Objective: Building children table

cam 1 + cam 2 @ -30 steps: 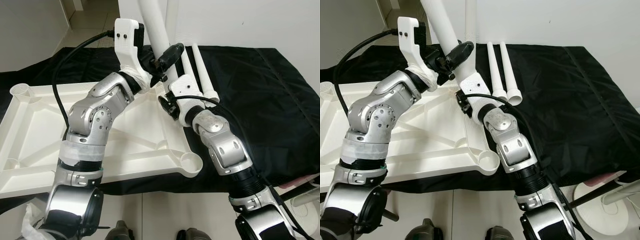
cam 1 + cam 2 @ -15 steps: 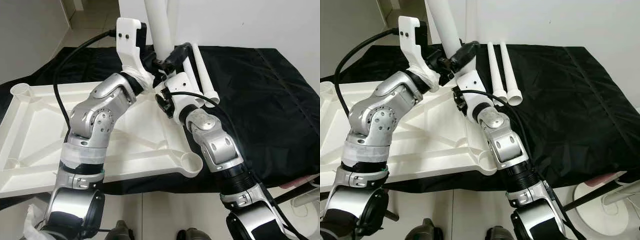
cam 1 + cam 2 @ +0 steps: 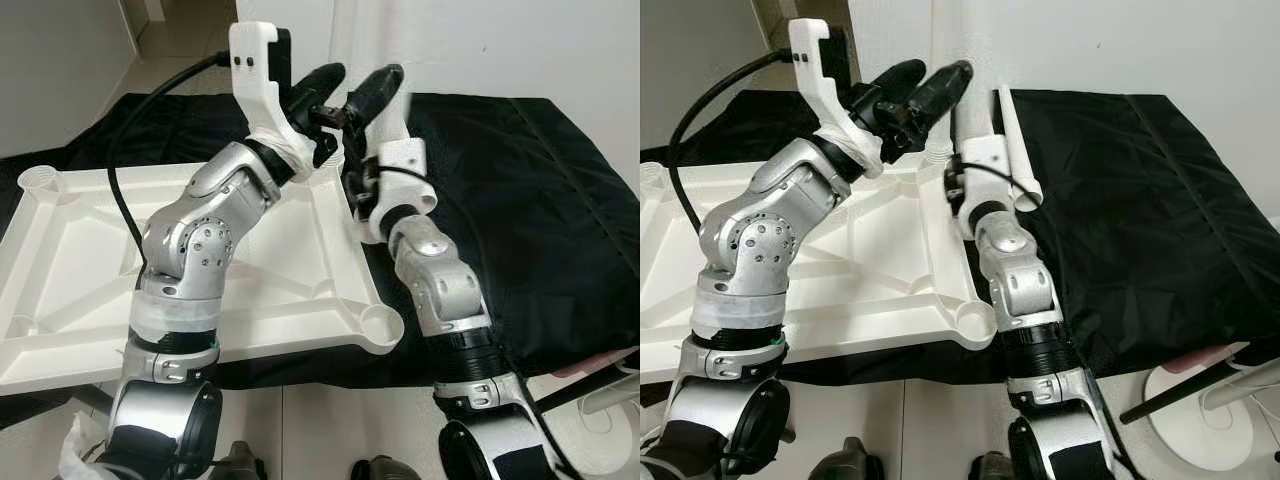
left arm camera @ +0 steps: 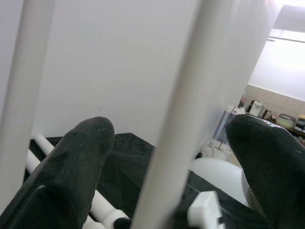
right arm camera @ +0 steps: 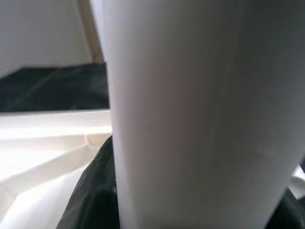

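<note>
White plastic tabletop; white legs; plain black cloth; silver arms, black fingers.

tabletop left, on cloth | loose legs right of it (side by side)

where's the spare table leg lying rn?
In the right eye view, the spare leg lies on the black cloth, just right of the right gripper and the white tabletop.

Far tabletop corner crowded: both arms plus upright leg block it. Black cloth on right wide open.
</note>
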Available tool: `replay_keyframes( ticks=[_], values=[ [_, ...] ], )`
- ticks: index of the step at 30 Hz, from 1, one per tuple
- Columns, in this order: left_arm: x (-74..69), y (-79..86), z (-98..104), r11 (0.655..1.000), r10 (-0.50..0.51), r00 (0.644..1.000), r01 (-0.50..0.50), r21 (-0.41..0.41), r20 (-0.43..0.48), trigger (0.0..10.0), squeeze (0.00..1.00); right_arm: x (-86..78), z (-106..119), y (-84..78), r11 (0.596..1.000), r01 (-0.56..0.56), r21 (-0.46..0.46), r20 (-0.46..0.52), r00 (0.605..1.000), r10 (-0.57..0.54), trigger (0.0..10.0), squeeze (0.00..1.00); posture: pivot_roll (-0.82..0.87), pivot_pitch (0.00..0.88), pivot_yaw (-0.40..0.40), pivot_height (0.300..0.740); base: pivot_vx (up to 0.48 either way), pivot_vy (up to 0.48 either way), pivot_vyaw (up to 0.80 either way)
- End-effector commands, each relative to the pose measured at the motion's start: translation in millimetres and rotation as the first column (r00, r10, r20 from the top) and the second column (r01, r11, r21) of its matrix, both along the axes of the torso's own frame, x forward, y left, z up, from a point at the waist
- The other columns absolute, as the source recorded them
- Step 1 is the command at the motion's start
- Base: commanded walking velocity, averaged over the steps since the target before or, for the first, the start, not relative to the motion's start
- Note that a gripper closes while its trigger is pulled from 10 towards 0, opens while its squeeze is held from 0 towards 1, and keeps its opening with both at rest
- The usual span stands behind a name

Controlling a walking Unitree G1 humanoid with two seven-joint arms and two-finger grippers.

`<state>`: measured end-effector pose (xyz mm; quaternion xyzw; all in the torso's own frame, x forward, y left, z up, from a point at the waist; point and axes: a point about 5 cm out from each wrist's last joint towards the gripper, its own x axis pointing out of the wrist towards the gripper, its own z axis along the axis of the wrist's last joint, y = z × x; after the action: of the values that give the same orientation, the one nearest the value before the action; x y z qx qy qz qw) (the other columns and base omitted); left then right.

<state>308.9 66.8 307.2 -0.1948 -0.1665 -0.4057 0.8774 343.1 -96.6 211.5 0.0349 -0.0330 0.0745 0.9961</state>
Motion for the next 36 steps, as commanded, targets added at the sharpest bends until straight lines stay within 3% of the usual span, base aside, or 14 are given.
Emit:
replay_keyframes(
  ticks=[1,3,4,7,12,14,20,22,24,28,31,32,34,36],
  values=[
    [-0.2,4.2,-1.4,1.0,0.029,1.0,-0.029,0.004,0.008,10.0,0.0,-1.6,1.9,-1.8,0.999,0.009,0.038,0.02,1.0,-0.009,10.0,0.0,-0.01,0.0,-0.006,0.74,0.0,0.0,0.0],
    [-1.6,5.4,-6.9,0.999,0.036,0.999,-0.036,0.016,-0.002,10.0,0.0,-3.6,1.5,-5.0,0.997,0.016,0.071,0.037,0.999,-0.018,10.0,0.0,-0.01,0.0,-0.003,0.74,0.0,0.0,0.0],
    [-6.9,6.9,-22.6,0.996,0.054,0.998,-0.053,0.069,-0.017,10.0,0.0,-10.7,0.0,-10.4,0.989,0.005,0.145,0.079,0.997,-0.017,10.0,0.0,-0.01,0.0,-0.002,0.74,0.0,0.0,0.0],
    [-10.9,7.4,-32.4,0.993,0.063,0.998,-0.06,0.102,-0.027,10.0,0.0,-16.8,1.4,-12.2,0.984,-0.021,0.177,0.137,0.991,-0.003,10.0,0.0,-0.01,0.0,-0.002,0.74,0.0,0.0,0.0],
    [-17.9,7.8,-43.8,0.987,0.072,0.997,-0.068,0.145,-0.022,10.0,0.0,-30.4,5.6,-9.8,0.984,-0.115,0.134,0.256,0.964,0.078,10.0,0.0,-0.01,0.0,-0.004,0.74,0.0,0.0,0.0],
    [-25.5,6.4,-57.8,0.971,0.066,0.998,-0.065,0.23,0.006,10.0,0.0,-41.9,9.9,-11.4,0.984,-0.138,0.11,0.347,0.933,0.092,10.0,0.0,0.0,0.0,-0.007,0.74,0.0,0.0,0.0],
    [-44.7,5.7,-90.8,0.933,-0.071,0.996,0.083,0.35,-0.048,10.0,0.0,-52.7,4.5,-12.2,0.982,-0.164,0.097,0.372,0.921,0.117,10.0,0.0,0.0,0.0,-0.002,0.74,0.0,0.0,0.0],
    [-44.7,5.7,-90.8,0.933,-0.071,0.996,0.083,0.35,-0.048,10.0,0.0,-52.7,4.5,-12.2,0.982,-0.164,0.097,0.372,0.921,0.117,10.0,0.0,0.0,0.0,-0.002,0.74,0.0,0.0,0.0],
    [-54.8,7.7,-115.4,0.89,-0.117,0.987,0.155,0.43,-0.112,10.0,0.0,-56.0,1.3,-12.0,0.983,-0.162,0.089,0.372,0.921,0.118,10.0,0.0,-0.01,0.001,0.006,0.74,0.0,0.0,0.0],
    [-58.5,8.7,-123.1,0.873,-0.131,0.982,0.179,0.454,-0.135,10.0,0.0,-57.1,0.5,-12.0,0.983,-0.162,0.087,0.374,0.92,0.119,10.0,0.0,-0.01,0.001,0.006,0.74,0.0,0.0,0.0],
    [-71.1,14.0,-149.1,0.771,-0.168,0.972,0.234,0.593,-0.164,10.0,0.0,-62.4,-2.9,-14.6,0.984,-0.159,0.075,0.386,0.915,0.118,10.0,0.0,-0.01,0.02,0.007,0.74,0.0,0.0,0.0],
    [-71.1,14.0,-149.1,0.771,-0.168,0.972,0.234,0.593,-0.164,10.0,0.0,-62.4,-2.9,-14.6,0.984,-0.159,0.075,0.386,0.915,0.118,10.0,0.0,-0.01,0.02,0.007,0.74,0.0,0.0,0.0],
    [-74.3,17.9,-159.8,0.715,-0.174,0.969,0.246,0.654,-0.174,10.0,0.0,-64.4,-3.8,-15.2,0.986,-0.156,0.064,0.389,0.913,0.12,10.0,0.0,-0.01,0.025,0.008,0.74,0.0,0.0,0.0],
    [-74.3,17.9,-159.8,0.715,-0.174,0.969,0.246,0.654,-0.174,10.0,0.0,-64.4,-3.8,-15.2,0.986,-0.156,0.064,0.389,0.913,0.12,10.0,0.0,-0.01,0.025,0.008,0.74,0.0,0.0,0.0]
  ],
)
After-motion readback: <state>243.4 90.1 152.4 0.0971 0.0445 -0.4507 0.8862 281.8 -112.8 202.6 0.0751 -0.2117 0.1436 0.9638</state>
